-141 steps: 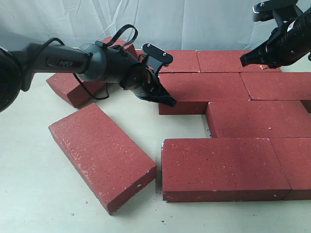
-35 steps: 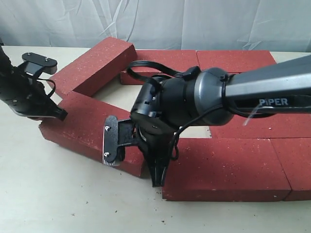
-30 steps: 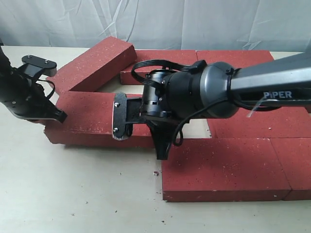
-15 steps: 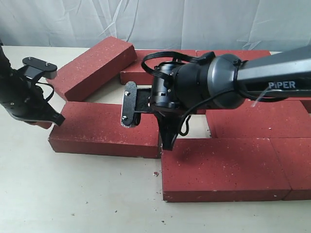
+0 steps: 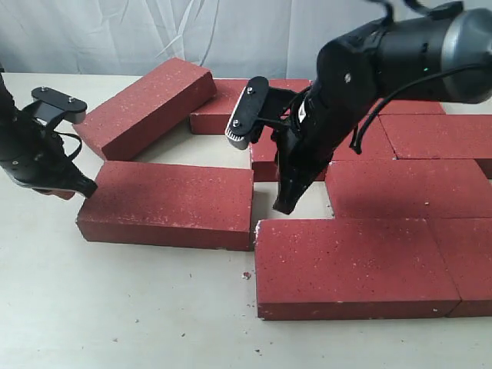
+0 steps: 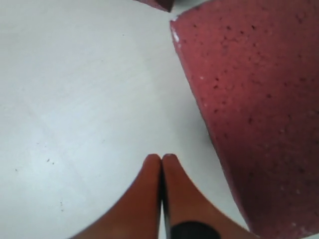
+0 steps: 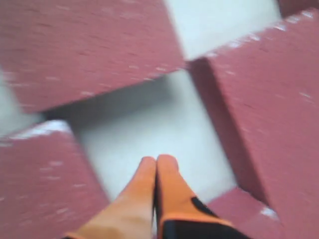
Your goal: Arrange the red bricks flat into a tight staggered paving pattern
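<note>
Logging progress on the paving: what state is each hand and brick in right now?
Left hand: shut, empty.
Right hand: shut, empty.
Near-left brick: flat, straight, gap to its row.
Back-left brick: flat, skewed, unplaced.
Other bricks: flat, staggered rows.

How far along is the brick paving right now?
Done: the bricks on the right lie flat in tight staggered rows. In hand: the loose brick is lined up with its row, left tool shut at its outer end, right tool shut over the open gap. Left: closing that gap and placing the angled brick behind.
</note>
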Available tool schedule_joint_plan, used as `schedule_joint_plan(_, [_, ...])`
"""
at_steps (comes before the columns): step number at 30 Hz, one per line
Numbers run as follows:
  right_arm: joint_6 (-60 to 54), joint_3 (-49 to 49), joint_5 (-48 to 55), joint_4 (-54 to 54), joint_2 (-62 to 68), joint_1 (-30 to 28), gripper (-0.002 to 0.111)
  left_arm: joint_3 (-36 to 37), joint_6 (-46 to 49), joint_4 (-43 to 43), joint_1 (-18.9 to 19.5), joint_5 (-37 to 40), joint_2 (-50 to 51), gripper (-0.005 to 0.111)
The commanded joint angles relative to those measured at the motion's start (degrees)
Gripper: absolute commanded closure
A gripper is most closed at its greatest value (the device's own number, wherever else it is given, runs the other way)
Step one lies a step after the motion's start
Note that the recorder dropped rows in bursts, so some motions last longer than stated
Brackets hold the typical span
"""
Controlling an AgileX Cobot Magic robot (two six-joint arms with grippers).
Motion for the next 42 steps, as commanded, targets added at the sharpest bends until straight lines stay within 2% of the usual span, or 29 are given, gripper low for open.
schedule_joint_plan(1, [-34.0,-0.1,14.7,35.2,-2.3,-0.8,0.109,0.0,-0.4,-4.1,3.4,-1.0,-0.4,0.107])
schedule_joint_plan(3, [-38.6,-0.1,16.4,40.8,-1.7,0.3,0.109,0.0,0.2,-6.5,4.0,-0.2,-0.4,0.107])
schedule_joint_plan(5, [-38.7,-0.1,15.2,40.8,-0.5,2.0,0.109,0.0,0.2,-6.6,4.0,0.1,-0.4,0.107])
schedule_joint_plan(10, [-38.7,-0.5,10.4,34.8,3.2,7.6,0.109,0.2,0.6,-7.3,3.8,-0.8,0.5,0.107])
schedule_joint_plan(14, [-33.8,-2.2,7.2,30.8,4.8,10.0,0.109,0.2,1.5,-10.4,3.8,-2.5,2.7,0.107])
schedule_joint_plan(17, [-29.3,-3.2,5.4,30.1,6.3,10.6,0.109,0.2,5.0,-13.5,3.8,-2.6,4.1,0.107])
schedule_joint_plan(23, [-17.7,-5.7,4.6,25.5,8.2,10.7,0.109,0.2,5.1,-16.1,3.8,-4.0,4.1,0.107])
schedule_joint_plan(42, [-14.0,-5.9,0.2,18.1,11.8,10.7,0.109,0.2,7.6,-18.4,3.6,-3.8,4.1,0.107])
